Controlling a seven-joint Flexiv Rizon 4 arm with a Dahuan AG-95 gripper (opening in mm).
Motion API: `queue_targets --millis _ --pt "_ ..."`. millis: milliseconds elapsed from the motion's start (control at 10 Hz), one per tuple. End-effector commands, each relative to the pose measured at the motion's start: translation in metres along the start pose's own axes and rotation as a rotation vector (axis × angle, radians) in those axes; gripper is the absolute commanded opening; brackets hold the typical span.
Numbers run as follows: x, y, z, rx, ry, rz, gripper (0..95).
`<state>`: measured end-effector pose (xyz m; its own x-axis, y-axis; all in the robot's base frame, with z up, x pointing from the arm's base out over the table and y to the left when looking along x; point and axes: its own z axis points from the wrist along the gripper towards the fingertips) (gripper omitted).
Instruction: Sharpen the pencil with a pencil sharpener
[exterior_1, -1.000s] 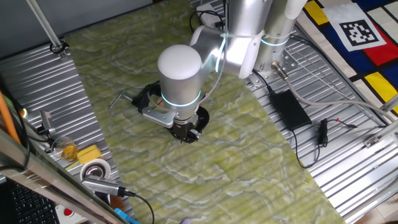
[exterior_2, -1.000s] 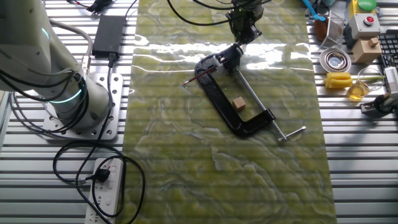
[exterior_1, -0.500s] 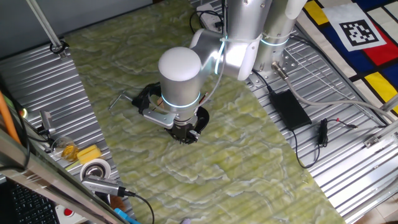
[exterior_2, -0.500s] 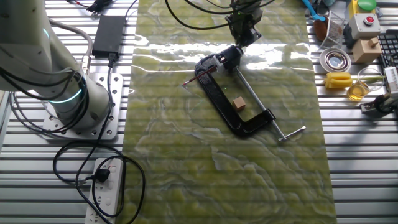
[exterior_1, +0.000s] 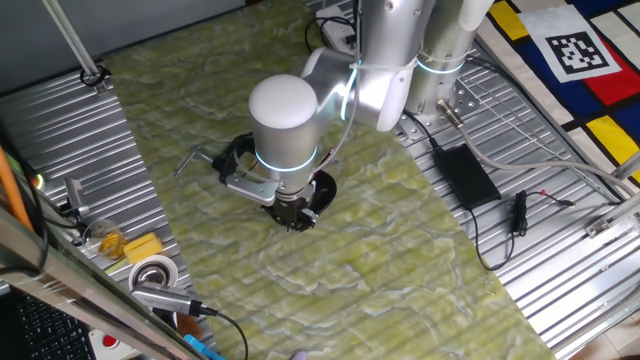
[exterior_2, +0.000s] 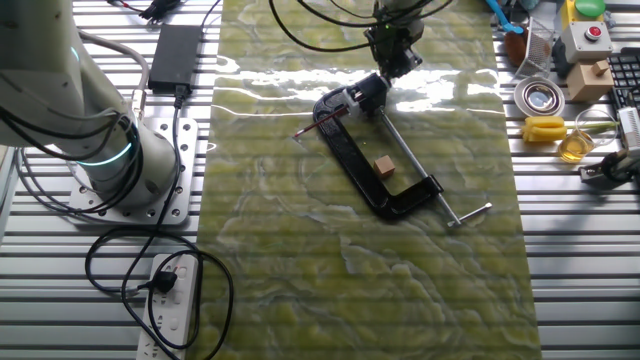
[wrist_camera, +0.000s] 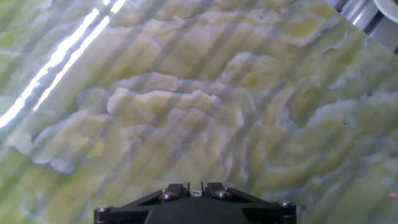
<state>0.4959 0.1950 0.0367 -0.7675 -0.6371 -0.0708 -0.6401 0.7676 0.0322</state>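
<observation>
Arm: it has drifted a touch since a second ago; in one fixed view the white wrist housing sits slightly left of where it was, and in the other fixed view the gripper (exterior_2: 392, 52) has barely shifted at the far edge of the mat.
Meaning: a small repositioning, I'd say, not yet a reach; sharpening looks not begun.
Pencil: the pencil (exterior_2: 318, 125) lies where it was, a thin dark red stick poking out leftward from the far end of the black C-clamp (exterior_2: 368, 165), which seems to hold the sharpener there, though that part is too small to make out.
Gripper place: above the mat (exterior_2: 300, 270), just beyond the clamp's far end, apart from the pencil.
Jaws: nearly closed, going by the hand view, which shows the black base of the hand (wrist_camera: 194, 208) and the fingertips; both fixed views are too small or blocked.
View gaps: the other fixed view alone shows pencil and clamp whole, plus a small tan block (exterior_2: 384, 167) inside the clamp frame. One fixed view hides the pencil behind the wrist housing (exterior_1: 283, 118). The hand view sees bare green mat only, so nothing is lined up under the fingers.
</observation>
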Motion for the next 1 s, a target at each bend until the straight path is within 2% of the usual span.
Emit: queue_targets --millis 100,400,700,1000 --pt "0.002 -0.004 -0.002 0.007 0.007 -0.019 0.0" --pt "0.006 -0.012 -0.001 -0.004 -0.004 -0.035 0.0" --pt "0.006 -0.017 0.003 -0.001 -0.005 -0.041 0.0" --pt "0.010 -0.028 -0.003 0.000 0.004 -0.075 0.0"
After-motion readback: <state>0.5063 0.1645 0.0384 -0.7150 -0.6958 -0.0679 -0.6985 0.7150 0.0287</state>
